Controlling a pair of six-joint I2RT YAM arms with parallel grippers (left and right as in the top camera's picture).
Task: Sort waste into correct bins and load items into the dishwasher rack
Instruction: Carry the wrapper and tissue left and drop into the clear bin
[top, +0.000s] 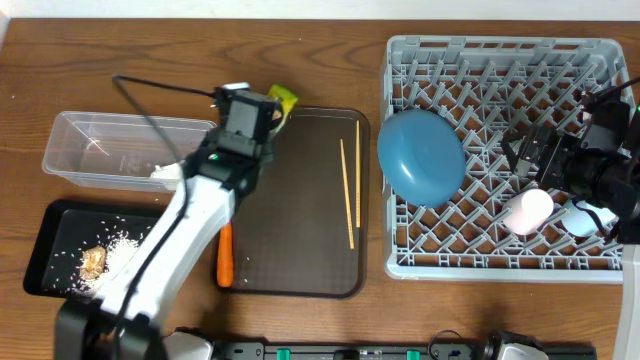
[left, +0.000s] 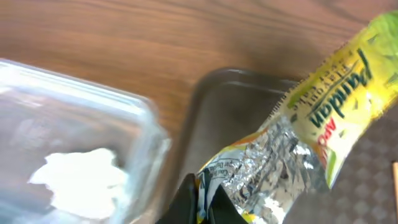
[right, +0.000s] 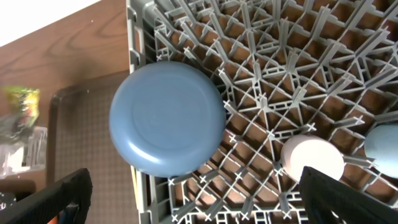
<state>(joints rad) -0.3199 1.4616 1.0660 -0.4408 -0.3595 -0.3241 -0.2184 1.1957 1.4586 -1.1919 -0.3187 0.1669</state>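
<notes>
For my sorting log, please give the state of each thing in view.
left gripper: shut on snack wrapper
right gripper: open, empty
blue plate: upside down in rack
pink cup: in rack
tissue: in clear tub
rice: in black tray
carrot: at edge of serving tray
chopsticks: on serving tray

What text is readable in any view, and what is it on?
"Pandan": on the yellow-green snack wrapper, upside down in the left wrist view.
Smaller line beside it and a small red mark, same wrapper: too blurred to read.
Overhead and right wrist views show the wrapper too small to read.
Dishwasher rack, blue plate: no text visible.
</notes>
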